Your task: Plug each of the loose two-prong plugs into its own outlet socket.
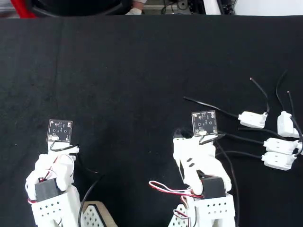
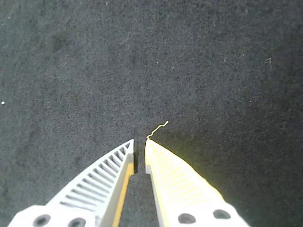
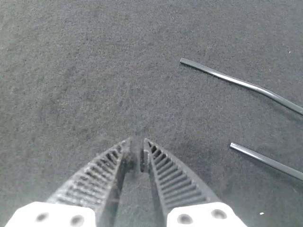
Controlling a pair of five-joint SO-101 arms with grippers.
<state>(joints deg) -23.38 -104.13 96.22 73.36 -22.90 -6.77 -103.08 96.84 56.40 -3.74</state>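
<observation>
Several small white plug and socket pieces with thin black cords lie in a cluster on the black cloth at the right: one (image 1: 252,119) nearest the middle, one (image 1: 284,124) to its right, and two (image 1: 279,145) (image 1: 278,161) stacked toward the front. Which are plugs and which are sockets I cannot tell. My right arm (image 1: 201,163) sits just left of that cluster. Its gripper (image 3: 136,142) is shut on nothing above bare cloth, with two black cords (image 3: 236,82) (image 3: 265,161) off to one side. My left arm (image 1: 52,172) is at the front left, its gripper (image 2: 139,144) shut and empty.
The black cloth (image 1: 142,71) covers the table up to its far edge. A short yellowish thread (image 2: 158,128) lies just past my left fingertips. A pale wedge-shaped piece (image 1: 97,215) sits at the front edge between the arms.
</observation>
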